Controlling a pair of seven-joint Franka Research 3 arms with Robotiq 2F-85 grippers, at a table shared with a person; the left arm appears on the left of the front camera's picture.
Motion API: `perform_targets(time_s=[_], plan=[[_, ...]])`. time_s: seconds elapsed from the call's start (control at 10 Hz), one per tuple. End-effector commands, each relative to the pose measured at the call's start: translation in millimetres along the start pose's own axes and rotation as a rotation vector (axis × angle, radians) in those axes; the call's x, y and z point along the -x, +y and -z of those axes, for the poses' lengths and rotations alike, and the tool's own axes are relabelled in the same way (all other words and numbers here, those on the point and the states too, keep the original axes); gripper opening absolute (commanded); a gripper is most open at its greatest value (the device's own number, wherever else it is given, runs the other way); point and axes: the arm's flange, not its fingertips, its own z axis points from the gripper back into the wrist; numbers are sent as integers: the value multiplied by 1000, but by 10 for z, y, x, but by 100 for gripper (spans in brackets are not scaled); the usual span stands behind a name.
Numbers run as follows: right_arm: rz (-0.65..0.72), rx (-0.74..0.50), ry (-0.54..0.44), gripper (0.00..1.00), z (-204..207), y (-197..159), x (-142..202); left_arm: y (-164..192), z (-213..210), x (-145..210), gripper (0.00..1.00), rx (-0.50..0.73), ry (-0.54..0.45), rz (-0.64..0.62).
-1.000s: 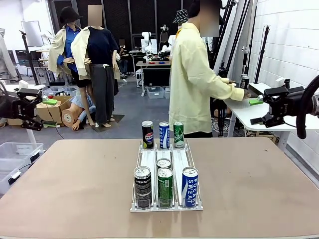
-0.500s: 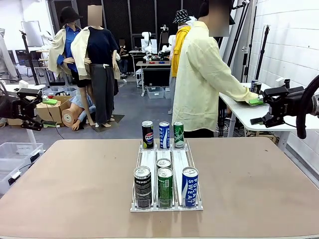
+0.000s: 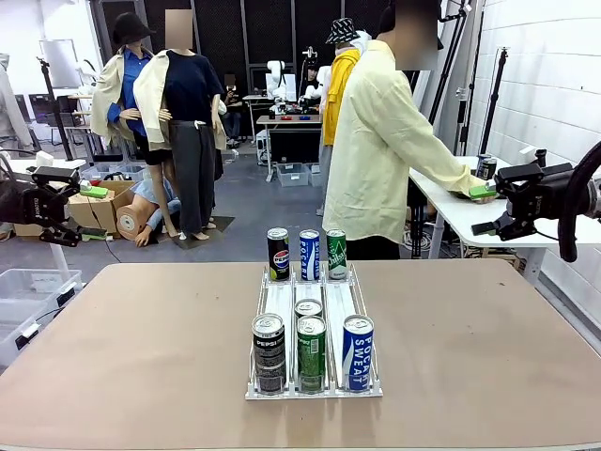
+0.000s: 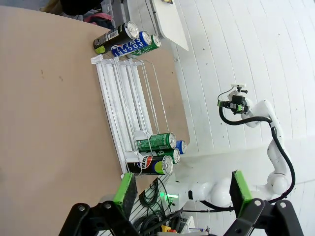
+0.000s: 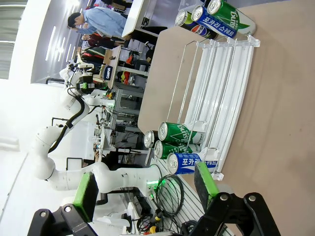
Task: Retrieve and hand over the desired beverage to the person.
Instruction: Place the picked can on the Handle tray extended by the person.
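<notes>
A clear three-lane rack (image 3: 282,303) stands mid-table and holds several drink cans. In its near row are a black Pepsi can (image 3: 269,352), a green can (image 3: 312,352) and a blue Pocari Sweat can (image 3: 358,351). Three more cans (image 3: 309,254) stand at its far end. The person (image 3: 376,150) in a pale-yellow shirt stands beyond the table, turned toward a side table. My left gripper (image 3: 80,202) hangs open off the table's left side. My right gripper (image 3: 481,209) hangs open off the right side. Both wrist views look down on the rack (image 4: 125,108) (image 5: 221,88) between open grippers (image 4: 182,187) (image 5: 146,189).
A white side table (image 3: 470,211) stands at the right, under the person's hands and close to my right gripper. A clear bin (image 3: 23,291) sits on the floor at the left. Bare tan tabletop (image 3: 141,348) surrounds the rack on all sides.
The person has shifted right and leaned further over the side table. Neither arm has moved, and the cans stand as before.
</notes>
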Motion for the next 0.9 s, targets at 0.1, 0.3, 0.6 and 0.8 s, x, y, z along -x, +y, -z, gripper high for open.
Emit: perform_targets(time_s=[0.1, 0.3, 0.6, 0.8], plan=[[-1, -6, 1, 100, 12, 7, 9, -5, -11, 6, 100, 8, -11, -5], [-1, -6, 1, 100, 12, 7, 9, -5, -11, 6, 100, 8, -11, -5], [-1, -6, 1, 100, 12, 7, 9, -5, -11, 6, 100, 8, -11, -5], [-1, -6, 1, 100, 12, 7, 9, -5, -11, 6, 100, 8, -11, -5]])
